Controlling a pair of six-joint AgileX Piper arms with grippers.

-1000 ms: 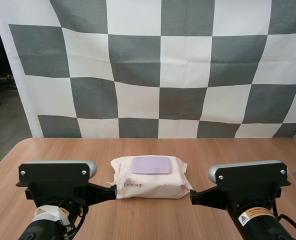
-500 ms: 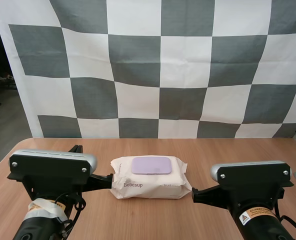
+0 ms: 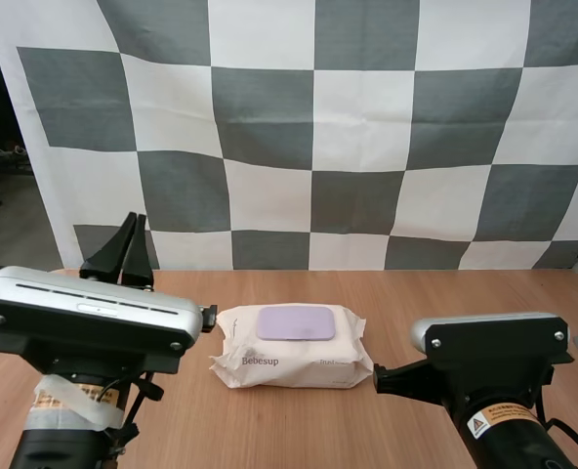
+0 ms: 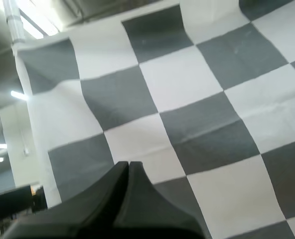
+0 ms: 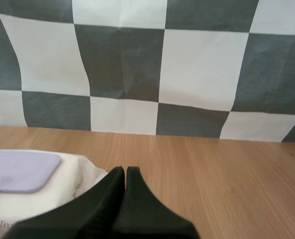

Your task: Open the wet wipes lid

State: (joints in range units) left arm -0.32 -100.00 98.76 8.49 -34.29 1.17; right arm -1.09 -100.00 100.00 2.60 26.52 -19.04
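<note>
Now, your left claw (image 4: 128, 169) and right claw (image 5: 125, 173) are both pressed together, empty. The wet wipes pack (image 3: 292, 360) lies on the tabletop (image 3: 435, 293) between the arms. It looks soft and light, so pin the body and hook the edge of the stiffer lid (image 3: 296, 322).

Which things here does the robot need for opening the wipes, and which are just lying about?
Needed: pack of wet wipes, its purple lid, left gripper, right gripper.
Lying about: the wooden table.

Bright even light thru-out, just faint soft shadow under wipes pack (image 3: 291, 363).
</note>
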